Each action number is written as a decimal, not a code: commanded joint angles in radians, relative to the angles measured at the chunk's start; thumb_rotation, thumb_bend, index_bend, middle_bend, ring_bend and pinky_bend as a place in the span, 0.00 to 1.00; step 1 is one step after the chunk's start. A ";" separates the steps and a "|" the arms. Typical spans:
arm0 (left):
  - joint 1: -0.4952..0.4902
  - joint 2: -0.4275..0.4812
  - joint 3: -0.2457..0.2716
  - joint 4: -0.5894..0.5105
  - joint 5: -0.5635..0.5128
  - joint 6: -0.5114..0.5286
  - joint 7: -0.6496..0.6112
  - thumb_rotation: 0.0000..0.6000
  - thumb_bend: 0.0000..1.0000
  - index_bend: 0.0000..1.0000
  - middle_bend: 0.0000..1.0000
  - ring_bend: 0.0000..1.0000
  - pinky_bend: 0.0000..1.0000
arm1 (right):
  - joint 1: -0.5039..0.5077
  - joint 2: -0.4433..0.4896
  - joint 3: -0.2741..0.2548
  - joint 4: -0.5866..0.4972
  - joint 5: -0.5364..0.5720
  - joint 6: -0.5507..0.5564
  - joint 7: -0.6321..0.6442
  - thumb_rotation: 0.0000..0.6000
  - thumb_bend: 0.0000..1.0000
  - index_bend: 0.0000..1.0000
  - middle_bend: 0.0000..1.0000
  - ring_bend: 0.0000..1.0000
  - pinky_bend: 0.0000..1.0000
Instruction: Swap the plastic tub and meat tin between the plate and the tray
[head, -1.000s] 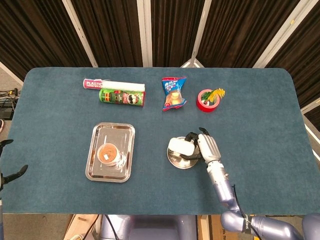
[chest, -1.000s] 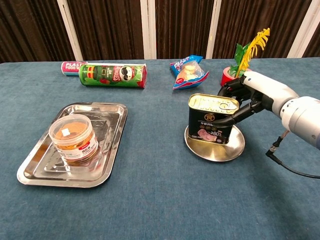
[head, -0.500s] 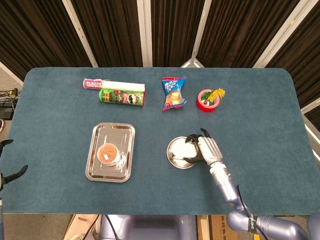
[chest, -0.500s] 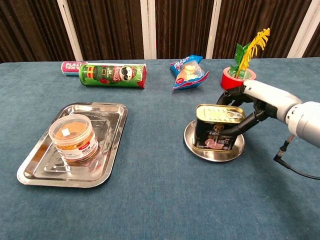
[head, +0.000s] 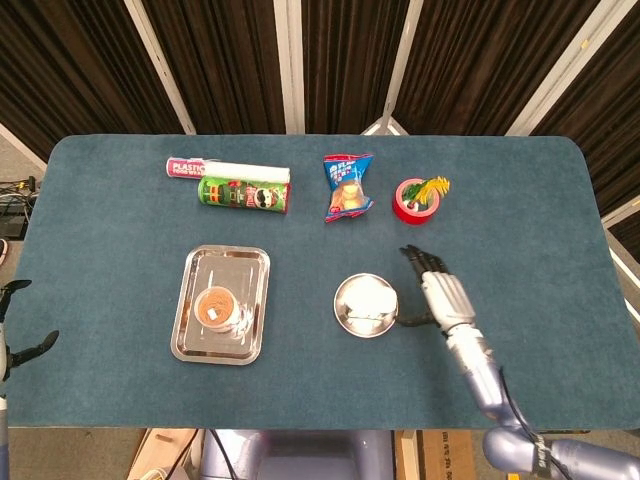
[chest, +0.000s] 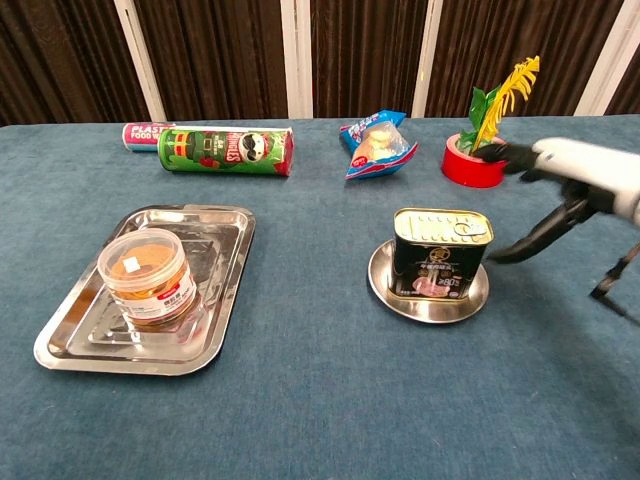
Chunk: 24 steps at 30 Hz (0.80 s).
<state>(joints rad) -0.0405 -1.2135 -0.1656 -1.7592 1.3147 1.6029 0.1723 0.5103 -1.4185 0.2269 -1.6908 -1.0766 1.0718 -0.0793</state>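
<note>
The meat tin (chest: 438, 254) stands upright on the round metal plate (chest: 468, 299); from above, the tin (head: 370, 297) shows its pale top on the plate (head: 348, 316). The plastic tub (chest: 147, 274) with an orange lid sits in the steel tray (chest: 80, 355); overhead, the tub (head: 217, 308) lies in the tray (head: 250, 272). My right hand (head: 442, 291) hovers just right of the plate, fingers spread, holding nothing. It shows too in the chest view as my right hand (chest: 560, 175). My left hand is at the far left edge of the head view.
A green chip can (head: 244, 193) and a white-pink tube (head: 226, 168) lie at the back left. A snack bag (head: 347, 186) and a red tape roll with a plant (head: 416, 199) sit behind the plate.
My right hand set the meat tin down on the plate, let go of it, and drew back to the right with its fingers spread.
</note>
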 joint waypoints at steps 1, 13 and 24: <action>0.000 0.009 0.007 -0.008 0.001 -0.009 0.000 1.00 0.07 0.27 0.00 0.00 0.03 | -0.132 0.120 -0.053 -0.048 -0.118 0.188 0.005 1.00 0.03 0.00 0.00 0.00 0.00; 0.027 0.059 0.059 -0.064 0.023 -0.017 0.022 1.00 0.07 0.26 0.00 0.00 0.03 | -0.302 0.135 -0.207 0.164 -0.425 0.480 -0.073 1.00 0.03 0.04 0.00 0.00 0.00; 0.007 0.063 0.078 -0.033 0.071 -0.056 0.000 1.00 0.07 0.25 0.00 0.00 0.03 | -0.317 0.204 -0.211 0.102 -0.418 0.434 -0.078 1.00 0.03 0.04 0.00 0.00 0.00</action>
